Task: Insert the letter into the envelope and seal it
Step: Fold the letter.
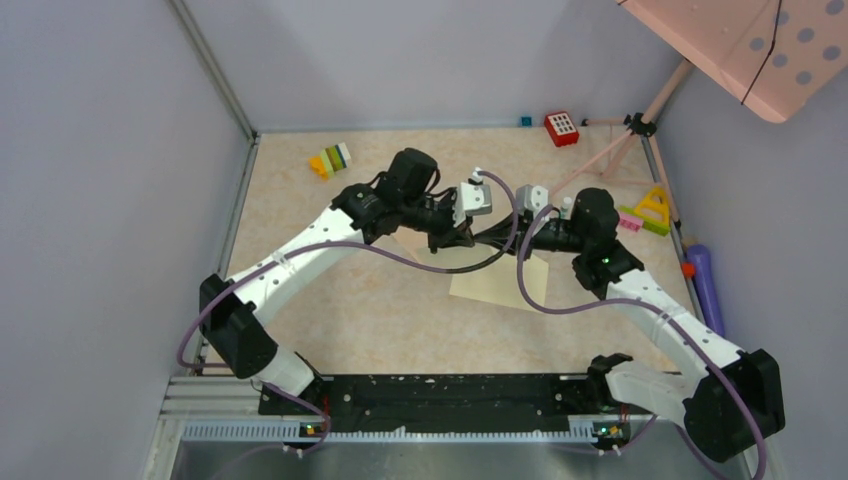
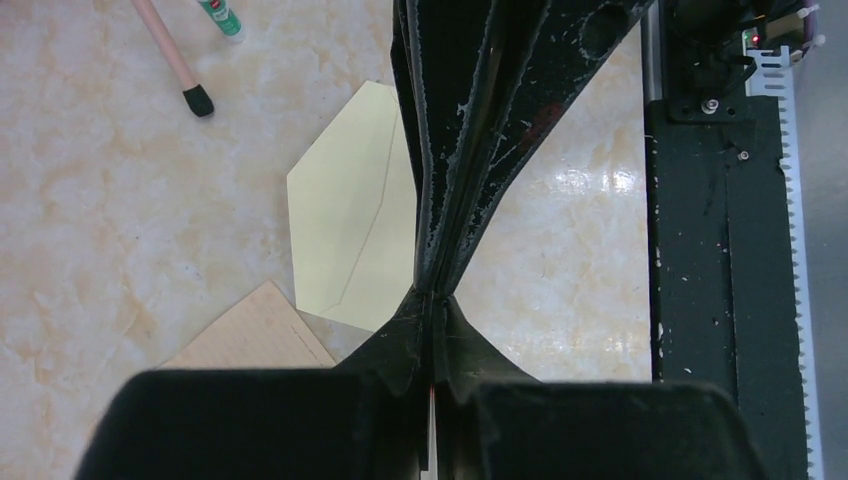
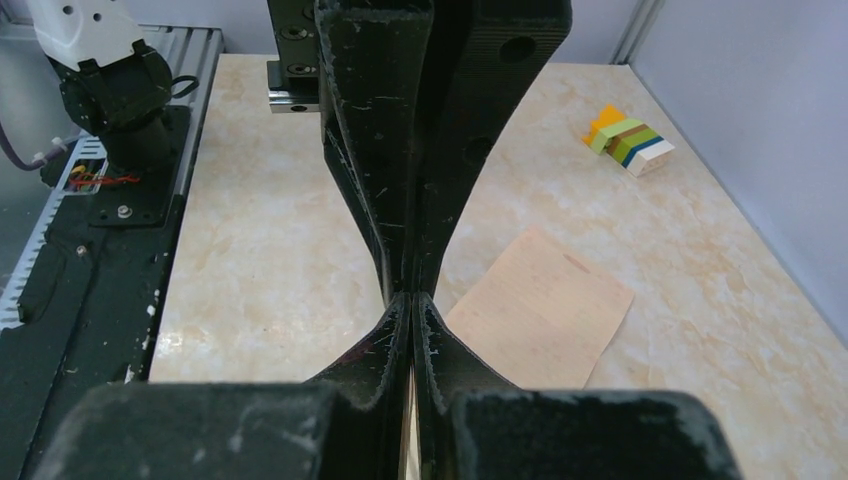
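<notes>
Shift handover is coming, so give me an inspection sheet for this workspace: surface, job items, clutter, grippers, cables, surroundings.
Surface: marbled beige table, no damage seen.
Job's things: envelope lying flat with its flap open; tan letter sheet beside it, not inside.
Clutter: block stack, red toy, yellow triangle, glue stick.
Grippers: left gripper and right gripper both shut, above mid-table.
Cables: purple cables hang in loose loops; one crosses the envelope in the top view.
Surroundings: grey walls, pink tripod, pink perforated panel.
</notes>
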Motion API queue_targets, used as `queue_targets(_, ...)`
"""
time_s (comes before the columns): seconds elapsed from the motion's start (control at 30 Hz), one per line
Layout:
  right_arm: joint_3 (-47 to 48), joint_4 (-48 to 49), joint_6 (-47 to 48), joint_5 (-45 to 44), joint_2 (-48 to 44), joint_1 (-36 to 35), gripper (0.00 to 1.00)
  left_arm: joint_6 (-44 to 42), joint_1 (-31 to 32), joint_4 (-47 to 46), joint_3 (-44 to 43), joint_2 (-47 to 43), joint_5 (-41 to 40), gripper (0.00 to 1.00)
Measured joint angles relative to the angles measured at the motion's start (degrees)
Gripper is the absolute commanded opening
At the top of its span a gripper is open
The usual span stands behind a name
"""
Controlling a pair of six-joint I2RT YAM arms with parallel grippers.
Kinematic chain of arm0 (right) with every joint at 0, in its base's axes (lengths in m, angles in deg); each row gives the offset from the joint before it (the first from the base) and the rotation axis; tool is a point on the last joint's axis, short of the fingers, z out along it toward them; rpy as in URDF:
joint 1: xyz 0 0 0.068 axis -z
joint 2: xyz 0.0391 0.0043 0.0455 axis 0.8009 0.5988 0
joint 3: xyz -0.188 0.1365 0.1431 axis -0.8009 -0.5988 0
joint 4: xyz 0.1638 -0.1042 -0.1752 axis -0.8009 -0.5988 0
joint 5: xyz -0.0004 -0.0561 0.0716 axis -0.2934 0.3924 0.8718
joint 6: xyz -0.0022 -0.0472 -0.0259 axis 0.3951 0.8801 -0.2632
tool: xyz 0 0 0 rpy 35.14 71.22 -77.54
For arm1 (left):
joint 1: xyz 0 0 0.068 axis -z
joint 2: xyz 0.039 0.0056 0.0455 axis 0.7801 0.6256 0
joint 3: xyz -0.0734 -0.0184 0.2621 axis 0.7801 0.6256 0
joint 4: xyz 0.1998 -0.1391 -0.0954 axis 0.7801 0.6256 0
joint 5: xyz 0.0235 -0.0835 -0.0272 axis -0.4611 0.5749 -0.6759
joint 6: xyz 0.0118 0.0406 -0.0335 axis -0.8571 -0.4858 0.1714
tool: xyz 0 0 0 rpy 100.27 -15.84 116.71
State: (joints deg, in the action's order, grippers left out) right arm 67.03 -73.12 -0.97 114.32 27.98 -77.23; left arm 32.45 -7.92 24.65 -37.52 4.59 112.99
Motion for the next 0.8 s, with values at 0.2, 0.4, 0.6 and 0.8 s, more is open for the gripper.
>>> queue_targets(0.2,0.0,-0.2,0.1,-0.5,-0.2,0.0,0.00,-0.8,0.2,0.3,0.0,-0.2,-1.7,0.27)
queue_targets(0.4,0.0,-0.2,0.2,-1.2,-0.4,0.0,0.00,-2.0,0.2,0.3,1.4,-2.0,-4.1,0.00)
queue_targets(0.6,0.0,-0.3,0.2,-1.3,-0.5,0.0,0.00,-3.7,0.3,0.3,2.4,-3.1,-5.6,0.35)
queue_targets(0.8,0.0,-0.4,0.7,-1.5,-0.8,0.0,0.00,-4.8,0.2,0.4,5.1,-5.3,-8.0,0.00)
